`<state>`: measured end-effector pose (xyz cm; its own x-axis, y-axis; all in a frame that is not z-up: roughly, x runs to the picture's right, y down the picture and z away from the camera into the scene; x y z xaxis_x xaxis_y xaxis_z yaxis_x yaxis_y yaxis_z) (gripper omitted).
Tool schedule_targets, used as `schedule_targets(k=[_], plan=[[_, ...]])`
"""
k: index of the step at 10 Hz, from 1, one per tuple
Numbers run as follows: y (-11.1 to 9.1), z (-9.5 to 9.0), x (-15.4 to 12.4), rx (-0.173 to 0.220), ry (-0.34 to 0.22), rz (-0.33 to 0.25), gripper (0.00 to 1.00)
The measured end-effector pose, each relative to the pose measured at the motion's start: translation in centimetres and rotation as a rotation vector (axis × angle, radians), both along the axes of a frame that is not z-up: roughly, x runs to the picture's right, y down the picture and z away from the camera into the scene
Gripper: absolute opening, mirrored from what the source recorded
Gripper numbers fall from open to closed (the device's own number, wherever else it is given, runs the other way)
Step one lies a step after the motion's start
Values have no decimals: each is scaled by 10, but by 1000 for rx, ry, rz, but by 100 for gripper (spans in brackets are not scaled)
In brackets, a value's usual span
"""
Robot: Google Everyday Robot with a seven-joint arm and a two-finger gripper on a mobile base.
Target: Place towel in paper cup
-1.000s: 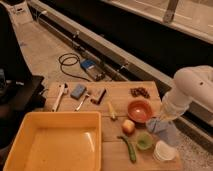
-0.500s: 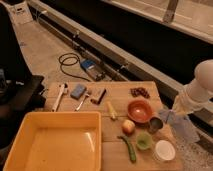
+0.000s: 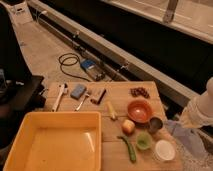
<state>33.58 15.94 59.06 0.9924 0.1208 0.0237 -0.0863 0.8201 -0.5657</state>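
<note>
The paper cup point(image 3: 164, 150) stands white and round at the front right corner of the wooden table point(image 3: 117, 95). My white arm comes in from the right edge, and its gripper point(image 3: 186, 121) hangs beyond the table's right side, to the right of and above the cup. It is shut on the towel point(image 3: 187, 137), a pale bluish cloth that hangs limp below it, to the right of the cup and outside it.
Left of the paper cup are a small green cup point(image 3: 144, 141), a dark metal cup point(image 3: 155, 124), an orange bowl point(image 3: 139, 110), a round fruit point(image 3: 128, 126) and a green pod point(image 3: 128, 148). A big yellow tub point(image 3: 55, 142) fills the front left. Small tools lie along the far edge.
My arm and gripper have swung right, carrying the towel from above the cups out past the table's right edge.
</note>
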Motion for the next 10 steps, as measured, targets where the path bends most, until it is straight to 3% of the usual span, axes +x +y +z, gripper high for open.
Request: schedule_targets(k=[1,4,6,10], plan=[[6,3,0,-12,-4,7,0],[38,11,-3,-98,-37,16,0],[55,12,-12,-152,-90,-2,0],[65,2,-28,-178,-203,-71,0]])
